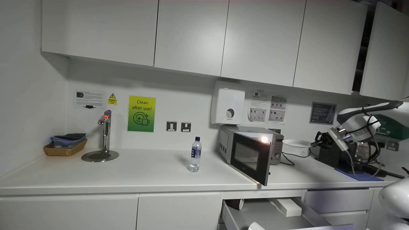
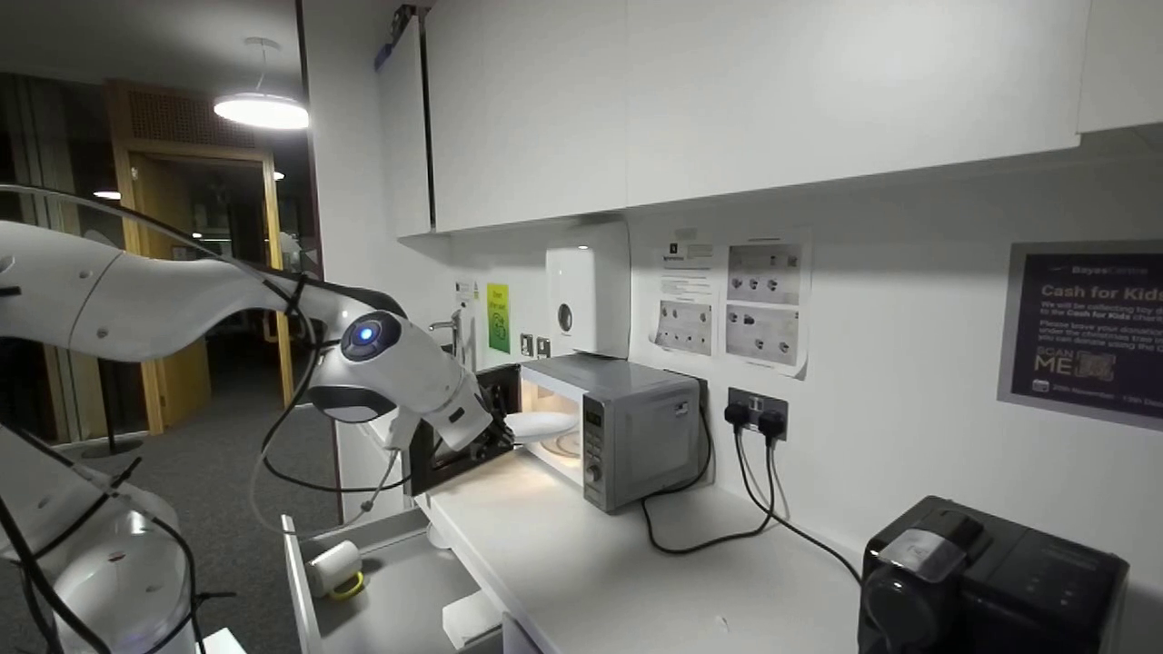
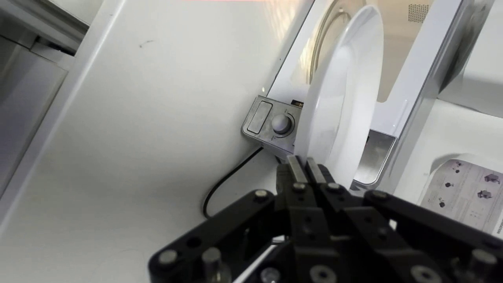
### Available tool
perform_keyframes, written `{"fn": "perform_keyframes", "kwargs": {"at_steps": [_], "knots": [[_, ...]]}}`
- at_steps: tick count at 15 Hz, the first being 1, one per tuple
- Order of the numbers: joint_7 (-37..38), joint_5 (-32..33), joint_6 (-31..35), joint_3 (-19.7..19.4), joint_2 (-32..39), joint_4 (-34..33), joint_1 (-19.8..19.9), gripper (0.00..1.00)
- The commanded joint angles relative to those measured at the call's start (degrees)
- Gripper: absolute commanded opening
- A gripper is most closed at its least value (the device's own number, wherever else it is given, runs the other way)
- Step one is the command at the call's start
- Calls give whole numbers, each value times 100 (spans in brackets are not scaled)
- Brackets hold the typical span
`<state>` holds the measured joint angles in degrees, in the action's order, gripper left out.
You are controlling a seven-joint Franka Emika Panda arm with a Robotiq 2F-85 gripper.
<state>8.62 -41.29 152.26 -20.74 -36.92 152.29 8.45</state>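
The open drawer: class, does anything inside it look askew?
Yes: in the drawer, a white mug lies on its side and a dark cup seems tipped too; mugs usually stand upright.

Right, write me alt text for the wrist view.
The black tool is shut on the edge of a white dish, held at the open front of a lit microwave. A white countertop fills much of the left; a printed notice shows lower right.

A shallow white plate, held by its edge, is nearly level at the open microwave.
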Motion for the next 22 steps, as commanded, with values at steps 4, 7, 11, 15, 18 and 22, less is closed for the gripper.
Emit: {"fn": "perform_keyframes", "kwargs": {"at_steps": [4,7,11,15,18,22], "knots": [[-869,-175,-631,-459,-80,-267,-26,1],[-788,-108,-467,-288,25,-119,120,3],[-834,-105,-466,-290,32,-119,116,3],[-835,-105,-466,-290,33,-119,115,3],[-835,-105,-466,-290,33,-119,115,3],[-835,-105,-466,-290,33,-119,115,1]]}}
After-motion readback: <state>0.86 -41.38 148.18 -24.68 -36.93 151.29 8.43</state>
